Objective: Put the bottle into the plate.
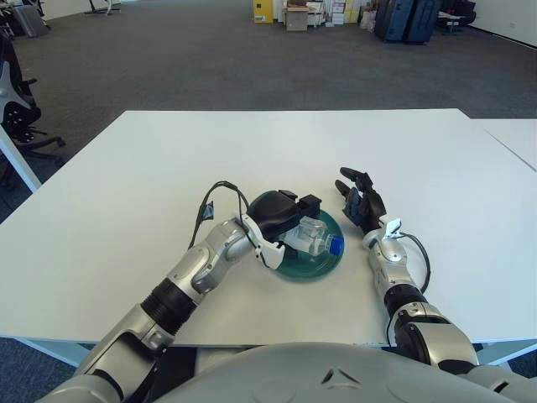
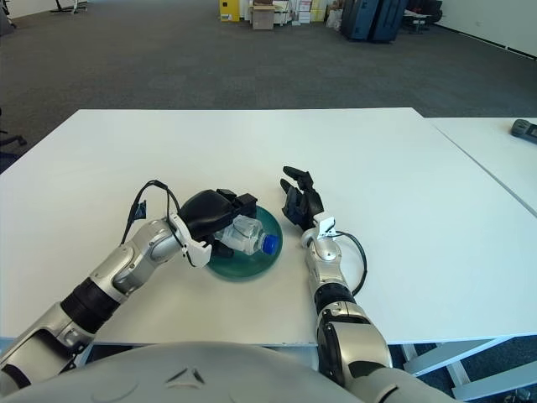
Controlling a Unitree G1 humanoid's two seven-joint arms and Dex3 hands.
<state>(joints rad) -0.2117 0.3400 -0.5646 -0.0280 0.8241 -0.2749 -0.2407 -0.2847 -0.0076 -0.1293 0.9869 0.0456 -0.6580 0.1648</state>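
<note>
One hand working: left hand (image 1: 275, 215) wraps its fingers over the bottle (image 1: 315, 239), gripping it from the neck-less end. Bottle lies on its side in the green plate (image 1: 312, 268), long axis running away from the palm toward the robot's right, blue cap (image 1: 335, 248) leading. Right hand (image 1: 362, 203) idles just right of the plate, fingers loosely spread, holding nothing. Next is likely just letting go

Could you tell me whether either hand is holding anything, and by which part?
The left hand is closed over the body of the bottle, which lies on its side in the plate, blue cap pointing right. The right hand holds nothing.
</note>
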